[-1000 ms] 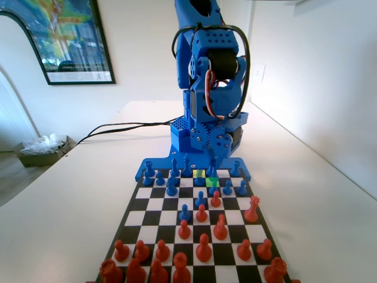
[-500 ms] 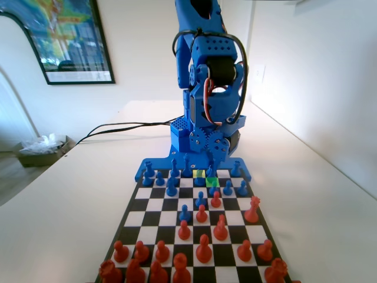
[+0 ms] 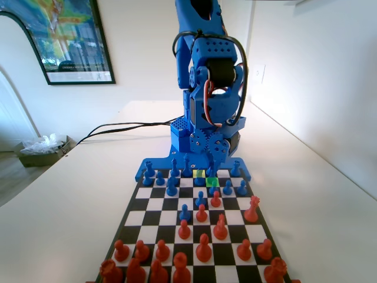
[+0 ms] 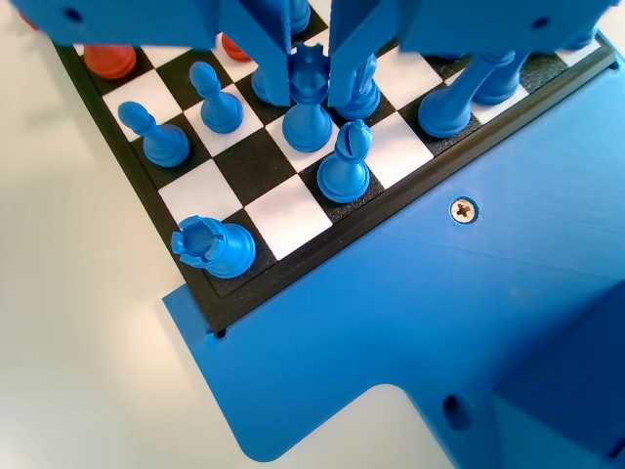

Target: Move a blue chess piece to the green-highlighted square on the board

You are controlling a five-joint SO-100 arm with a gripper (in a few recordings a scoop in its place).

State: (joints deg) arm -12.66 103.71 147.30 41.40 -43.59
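- The blue arm (image 3: 209, 76) stands at the board's (image 3: 154, 204) far end.
- Its gripper (image 3: 212, 167) hangs low over the far rows, among blue pieces (image 3: 171, 187).
- A green square (image 3: 212, 182) lies beside a yellow one (image 3: 199, 174).
- Orange-red pieces (image 3: 203, 247) fill the near rows.

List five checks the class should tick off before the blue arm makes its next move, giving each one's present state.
1. Gripper straddles a piece: ok, the crowned blue piece stands between the two jaws.
2. Jaws shut on that piece: cannot tell, they flank the crown but contact is unclear.
3. Piece upright on its square: ok.
4. Room around the jaws: not ok, the blue bishop stands close beside the right-hand jaw in the wrist view.
5. Green square free: ok, bare green shows in the fixed view, though blue pieces stand close around it.
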